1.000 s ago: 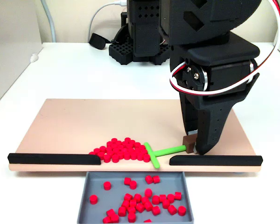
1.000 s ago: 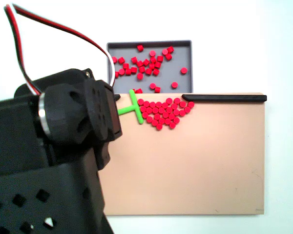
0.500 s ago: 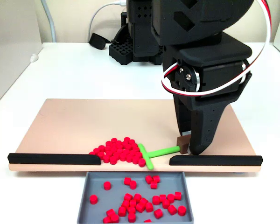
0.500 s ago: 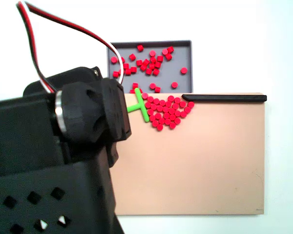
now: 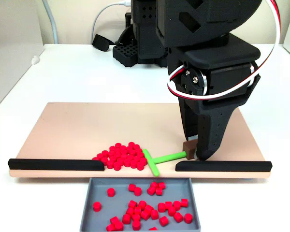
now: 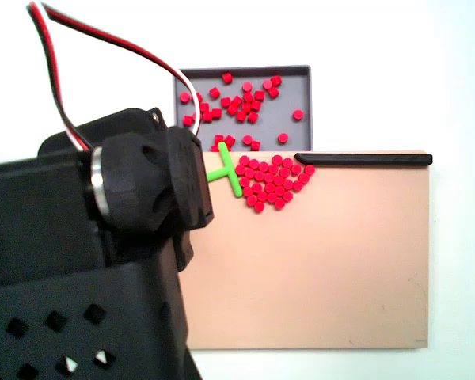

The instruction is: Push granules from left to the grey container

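A heap of red granules (image 5: 122,155) lies on the tan board (image 5: 87,126) just behind the left black strip (image 5: 55,165), also seen from above as red granules (image 6: 273,180). A green T-shaped pusher (image 5: 159,159) touches the heap's right side; from above the pusher (image 6: 225,169) shows beside the arm. My gripper (image 5: 194,153) stands at the pusher's brown handle end (image 5: 189,147), shut on it. The grey container (image 5: 97,191) sits below the gap in the strips and holds many granules; the grey container (image 6: 301,75) appears at the top in the other fixed view.
A right black strip (image 5: 223,166) lines the board's front edge beside the gripper. The arm's black base (image 5: 140,43) and a cable stand behind the board. From above, the arm body (image 6: 87,253) hides the board's left part.
The gripper moved left with the pusher, squeezing the heap leftward and tighter. Since half a second ago almost nothing has moved; a granule or two has dropped into the grey container.
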Robot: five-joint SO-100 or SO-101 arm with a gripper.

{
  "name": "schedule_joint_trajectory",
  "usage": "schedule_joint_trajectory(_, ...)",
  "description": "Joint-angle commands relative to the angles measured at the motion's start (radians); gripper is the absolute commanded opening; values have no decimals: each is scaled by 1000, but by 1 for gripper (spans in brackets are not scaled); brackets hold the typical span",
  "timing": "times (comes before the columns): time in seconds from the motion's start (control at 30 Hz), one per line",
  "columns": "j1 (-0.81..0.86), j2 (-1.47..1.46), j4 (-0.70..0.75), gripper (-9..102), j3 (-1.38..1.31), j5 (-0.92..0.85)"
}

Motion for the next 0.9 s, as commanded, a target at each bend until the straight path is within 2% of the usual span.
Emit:
schedule_joint_trajectory(0.0,-2,38,5,0,0,-5)
schedule_joint_trajectory(0.7,-109,222,46,0,9,-20)
schedule_joint_trajectory(0.87,-140,408,46,0,239,-74)
